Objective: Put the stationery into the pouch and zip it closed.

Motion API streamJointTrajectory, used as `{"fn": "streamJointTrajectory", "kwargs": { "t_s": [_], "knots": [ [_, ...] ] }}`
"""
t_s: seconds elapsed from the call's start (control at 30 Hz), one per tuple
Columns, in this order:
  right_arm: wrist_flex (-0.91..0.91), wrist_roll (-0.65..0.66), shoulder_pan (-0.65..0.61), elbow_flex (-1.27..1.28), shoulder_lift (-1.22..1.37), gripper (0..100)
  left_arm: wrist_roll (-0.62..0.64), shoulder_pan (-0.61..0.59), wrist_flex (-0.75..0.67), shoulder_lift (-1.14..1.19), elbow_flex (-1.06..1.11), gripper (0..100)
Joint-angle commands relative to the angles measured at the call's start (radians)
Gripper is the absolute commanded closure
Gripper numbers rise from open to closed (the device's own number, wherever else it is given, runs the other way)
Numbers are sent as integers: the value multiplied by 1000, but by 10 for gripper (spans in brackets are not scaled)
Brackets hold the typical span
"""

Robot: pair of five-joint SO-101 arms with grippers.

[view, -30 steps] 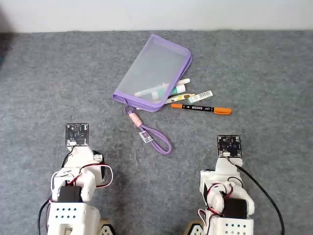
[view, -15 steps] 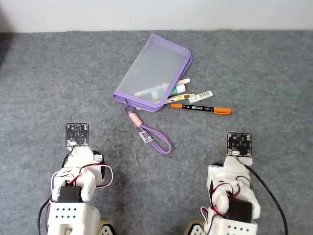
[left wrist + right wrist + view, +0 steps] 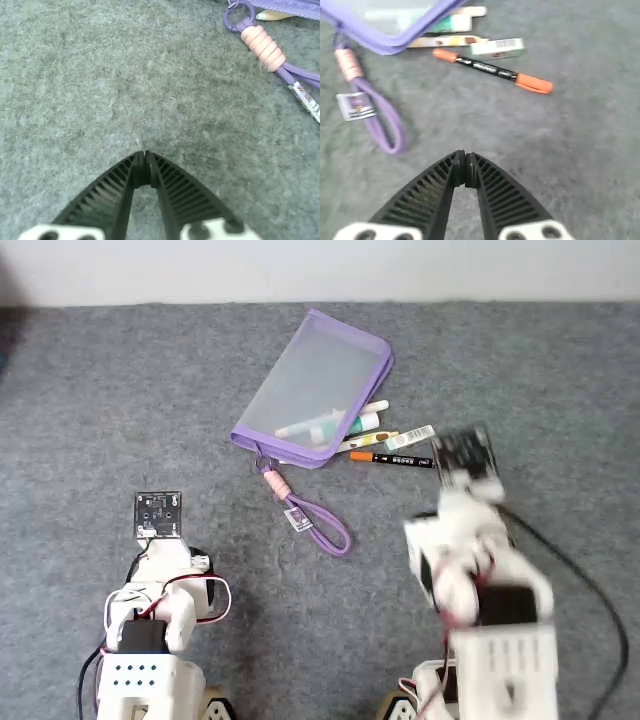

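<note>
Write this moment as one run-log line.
left end effector: shut | right end effector: shut | orange-capped black marker: outside purple mesh pouch

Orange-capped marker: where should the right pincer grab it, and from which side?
Take the marker by its black barrel, nearer the end away from the pens, from above with jaws across it. It lies flat on the mat, and that end has free space both sides. The right pincer is shut; open first.

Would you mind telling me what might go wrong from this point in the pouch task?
The right gripper is shut; if it meets the orange-capped marker that way, it may only shove it. The marker lies close beside the other pens, so a grasp could snag them. The pouch lies unheld and may slide.
</note>
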Motion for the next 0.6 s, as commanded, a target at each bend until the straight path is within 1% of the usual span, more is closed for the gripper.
{"fn": "streamJointTrajectory", "kwargs": {
  "t_s": [0.0, 0.13, 0.37, 0.43, 0.57],
  "knots": [
    [35, 32, -74, -267, 352, 990, 9, -2, -18, -14, -10, 987],
    [36, 129, -133, -454, 622, 990, 9, -2, -18, -14, -10, 987],
    [36, 146, -262, -741, 914, 985, 9, -2, -18, -14, -10, 987],
    [36, 146, -298, -806, 984, 937, 9, -2, -18, -14, -10, 987],
    [31, 140, -355, -914, 1125, 775, 9, -2, -18, -14, -10, 987]
  ]
}}
